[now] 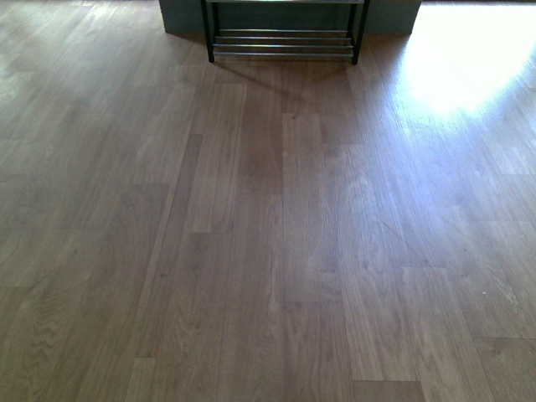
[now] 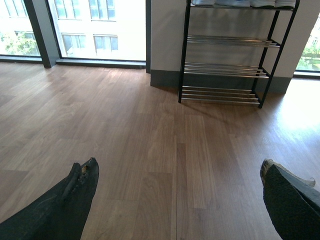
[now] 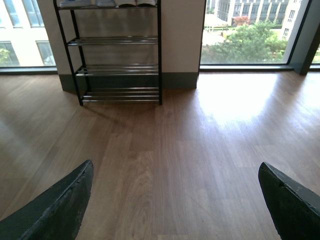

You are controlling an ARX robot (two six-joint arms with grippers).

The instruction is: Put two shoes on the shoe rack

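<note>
The black shoe rack (image 1: pixel 283 43) with silver rods stands against the far wall; only its lowest tiers show in the front view. In the left wrist view the shoe rack (image 2: pixel 227 52) shows more tiers, and pale shoe soles (image 2: pixel 245 3) rest on its top tier at the frame edge. The right wrist view shows the shoe rack (image 3: pixel 116 55) with shoes (image 3: pixel 122 2) on top as well. My left gripper (image 2: pixel 179 172) is open over bare floor, far from the rack. My right gripper (image 3: pixel 175 172) is open too, nothing between its fingers.
Wooden floor (image 1: pixel 268 251) stretches from me to the rack. A grey-based wall (image 3: pixel 180 50) stands behind the rack, with tall windows (image 2: pixel 100 27) on both sides. Bright sunlight (image 1: pixel 469 59) falls on the floor at the right.
</note>
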